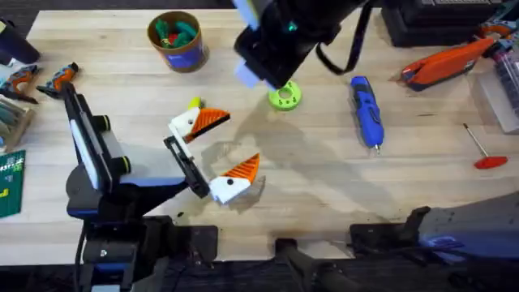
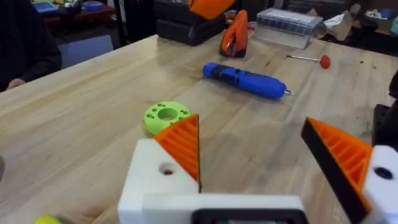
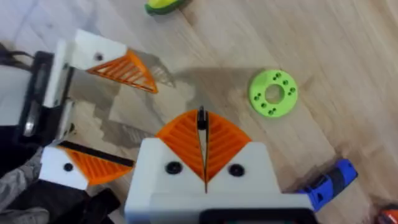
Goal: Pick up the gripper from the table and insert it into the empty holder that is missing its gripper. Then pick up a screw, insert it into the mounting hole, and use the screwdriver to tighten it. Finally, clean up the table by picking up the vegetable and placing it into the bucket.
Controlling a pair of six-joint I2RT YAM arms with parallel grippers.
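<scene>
My left gripper (image 1: 229, 144) is held open above the table. Each of its white holders (image 2: 155, 177) carries an orange wedge tip (image 2: 183, 146), and a mounting hole (image 2: 166, 169) shows in the white block. My right gripper (image 3: 202, 124) hangs high above it, over the green disc. It is shut, with a small dark screw (image 3: 201, 117) pinched at its orange tips. The yellow-green vegetable (image 1: 195, 104) lies just beyond the left gripper's far finger. To the right on the table lies the blue screwdriver (image 1: 365, 109). The bucket (image 1: 176, 40) stands at the back left.
A round green disc with holes (image 1: 285, 96) lies between the left gripper and the screwdriver. A thin red-handled driver (image 1: 485, 150) and an orange-red case (image 1: 446, 65) are at the far right. Tools crowd the left edge.
</scene>
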